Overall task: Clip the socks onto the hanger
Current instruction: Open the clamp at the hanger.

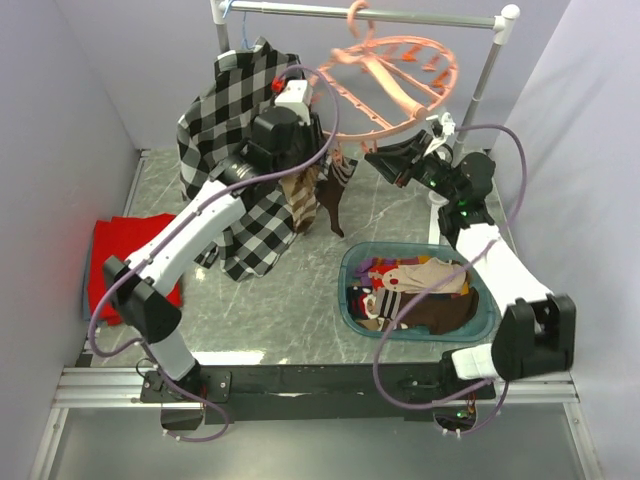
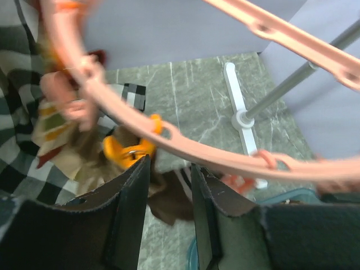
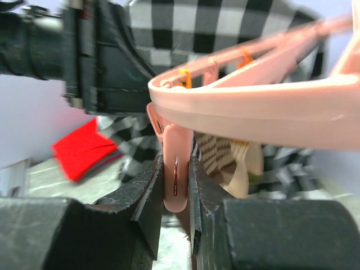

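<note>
The salmon-pink hanger [image 1: 392, 78] hangs from the rail by its hook. Two socks hang clipped under its near-left rim: a striped one [image 1: 304, 203] and a dark brown one [image 1: 336, 207]. More socks [image 1: 415, 285] lie in the teal basket. My right gripper [image 1: 377, 161] is shut on a pink clip [image 3: 176, 169] that dangles under the hanger's rim [image 3: 253, 115]; striped socks [image 3: 216, 154] hang just behind it. My left gripper [image 2: 170, 180] is open just below the ring [image 2: 185, 143], beside an orange clip [image 2: 128, 150], with the brown sock [image 2: 169, 199] showing behind the gap.
A teal basket [image 1: 485, 318] sits front right. A black-and-white plaid shirt [image 1: 225, 110] hangs from the grey rail [image 1: 370, 12] at the back left. A red cloth [image 1: 115, 260] lies at the left. The rail's right post [image 1: 487, 70] and its white foot [image 2: 241, 107] stand to the right of the hanger.
</note>
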Motion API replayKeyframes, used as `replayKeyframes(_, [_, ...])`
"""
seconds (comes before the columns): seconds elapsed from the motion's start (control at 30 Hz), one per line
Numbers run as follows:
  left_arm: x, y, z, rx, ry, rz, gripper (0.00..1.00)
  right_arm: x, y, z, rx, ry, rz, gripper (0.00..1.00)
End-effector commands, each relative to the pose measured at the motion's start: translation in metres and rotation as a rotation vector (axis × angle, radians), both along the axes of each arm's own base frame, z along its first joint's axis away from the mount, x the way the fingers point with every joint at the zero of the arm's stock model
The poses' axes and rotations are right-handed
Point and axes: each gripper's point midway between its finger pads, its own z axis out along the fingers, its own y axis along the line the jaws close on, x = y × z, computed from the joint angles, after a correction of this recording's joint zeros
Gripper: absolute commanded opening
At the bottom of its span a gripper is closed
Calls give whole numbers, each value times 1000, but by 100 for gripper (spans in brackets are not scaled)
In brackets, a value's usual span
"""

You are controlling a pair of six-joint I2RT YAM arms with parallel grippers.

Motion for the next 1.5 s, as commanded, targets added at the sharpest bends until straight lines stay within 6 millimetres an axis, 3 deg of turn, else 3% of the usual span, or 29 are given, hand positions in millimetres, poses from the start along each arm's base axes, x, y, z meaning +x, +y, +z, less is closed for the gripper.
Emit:
replayKeyframes(0.0, [20, -2, 39, -34, -85, -5, 42, -15, 1, 17, -75, -123, -106, 12])
replayKeyframes(0.2, [27, 9, 43, -56, -75, 17, 53, -16, 23, 4, -100, -99, -129, 8])
replayKeyframes(0.47, [-16, 34, 53, -174, -46, 42, 69, -6, 34, -11, -58, -39, -120, 8])
replayKeyframes(0.63, [-49, 23, 59, -283, -13, -51, 75, -3, 39, -16, -30, -14, -101, 9])
replayKeyframes(0.8, [-66, -4, 57, -339, 5, -122, 71, -2, 45, -21, -20, 2, -79, 9])
replayKeyframes(1.07, [-57, -40, 45, -327, 45, -174, 69, -6, 51, -22, 15, 21, -32, 10])
replayKeyframes(1.2, [-47, -48, 35, -310, 59, -159, 67, -6, 53, -25, 16, 29, -19, 9])
replayKeyframes(1.47, [-37, -51, 40, -325, 39, -136, 62, -6, 57, -32, 5, 39, -7, 9])
